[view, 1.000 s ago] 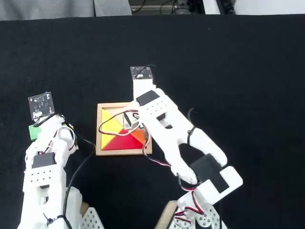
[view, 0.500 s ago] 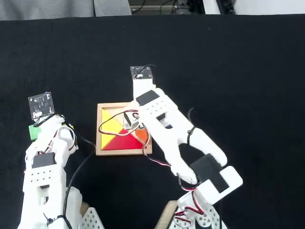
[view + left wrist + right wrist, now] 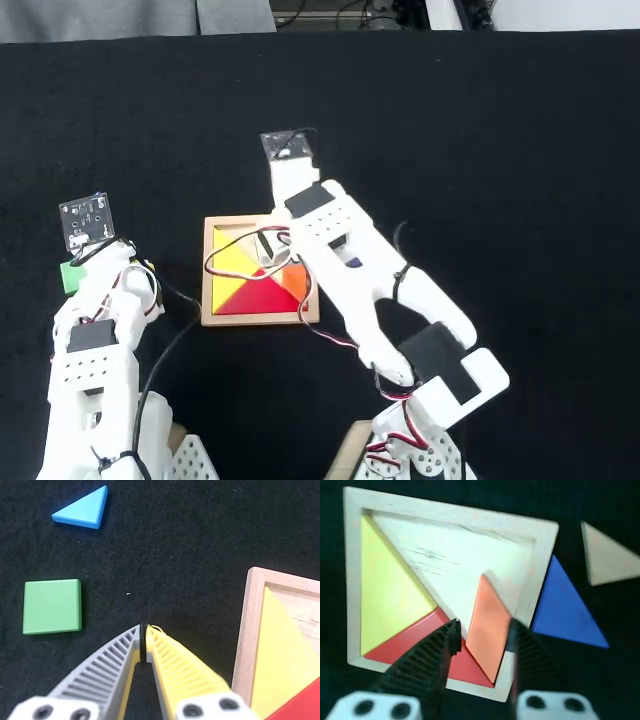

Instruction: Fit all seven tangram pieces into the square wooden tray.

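Right, the wooden tray sits left of centre on the black surface, holding three pieces. A yellow triangle lies along its left side, a red triangle along the near edge, and an orange piece by the right wall. The right arm's fingers hang open, one on each side of that orange piece. Just outside the right rim lies a dark blue triangle, with a pale triangle beyond it. From above, the arm hides the tray's far right corner. Left of the tray, the left arm's fingers are pressed together on nothing, near a green square and a light blue triangle.
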Robot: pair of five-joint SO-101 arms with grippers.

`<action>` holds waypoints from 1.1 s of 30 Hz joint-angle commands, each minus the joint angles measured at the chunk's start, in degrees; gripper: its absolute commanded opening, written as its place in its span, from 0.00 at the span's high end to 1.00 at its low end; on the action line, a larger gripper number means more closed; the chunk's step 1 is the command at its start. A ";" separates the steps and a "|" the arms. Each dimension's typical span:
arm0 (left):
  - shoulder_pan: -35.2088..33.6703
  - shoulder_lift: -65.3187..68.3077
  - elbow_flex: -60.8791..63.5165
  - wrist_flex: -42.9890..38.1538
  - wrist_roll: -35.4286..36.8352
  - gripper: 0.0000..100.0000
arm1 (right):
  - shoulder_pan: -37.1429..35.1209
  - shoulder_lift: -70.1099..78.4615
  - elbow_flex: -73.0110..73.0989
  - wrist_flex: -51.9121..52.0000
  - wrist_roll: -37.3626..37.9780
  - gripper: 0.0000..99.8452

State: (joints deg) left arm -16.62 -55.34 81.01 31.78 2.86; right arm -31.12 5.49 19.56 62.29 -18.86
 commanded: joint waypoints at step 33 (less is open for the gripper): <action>0.04 -0.97 -0.31 -1.05 0.62 0.97 | 5.63 12.70 -9.54 -14.07 18.55 0.99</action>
State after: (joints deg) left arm -16.62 -55.34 81.01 31.78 2.86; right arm -26.11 17.89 14.64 49.27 -0.75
